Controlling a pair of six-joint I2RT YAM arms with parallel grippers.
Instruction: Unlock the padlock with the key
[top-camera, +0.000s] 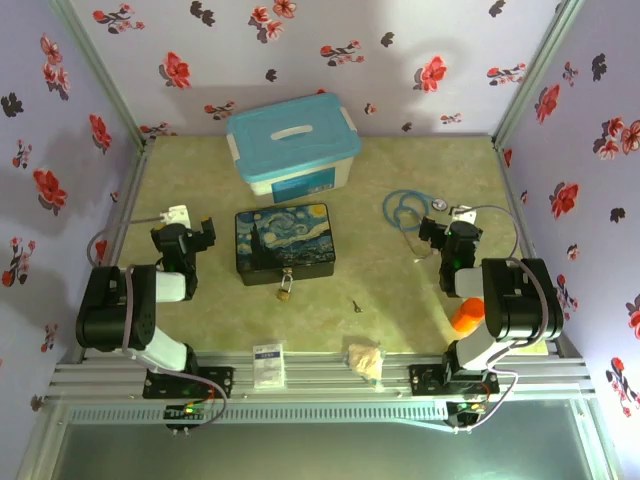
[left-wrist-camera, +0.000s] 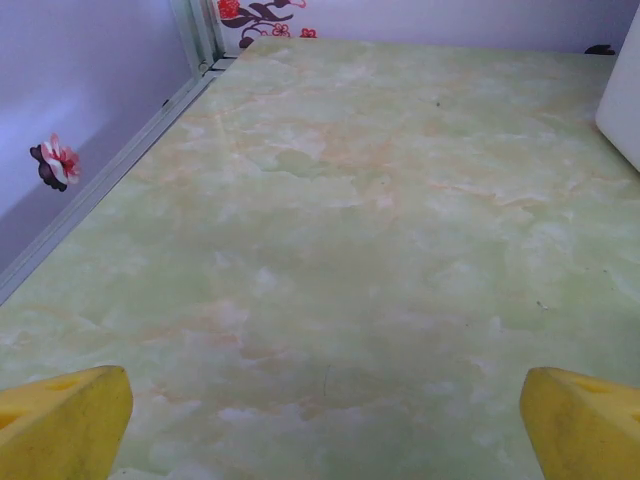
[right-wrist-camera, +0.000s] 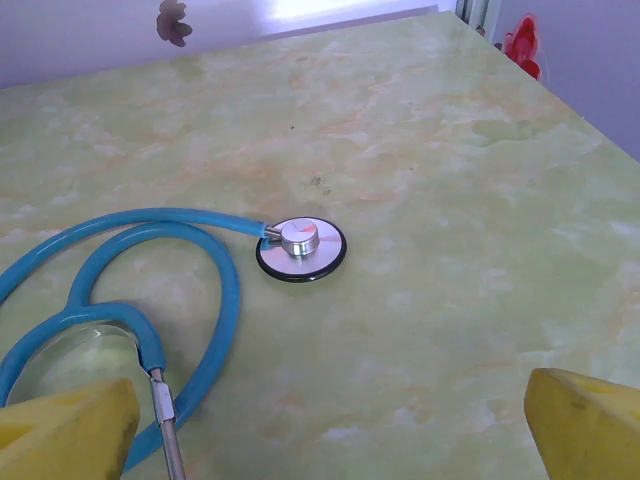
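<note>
Both arms wait with fingers spread and empty: the left claw above bare table, the right claw facing a blue stethoscope. The padlock, apparently hooked to the starry box at its front, sits at the left claw's four o'clock. The key lies loose at the right claw's eight o'clock, likely the first pickup.

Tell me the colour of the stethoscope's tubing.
The stethoscope tubing is bright blue. It shows best in the right wrist view.
</note>
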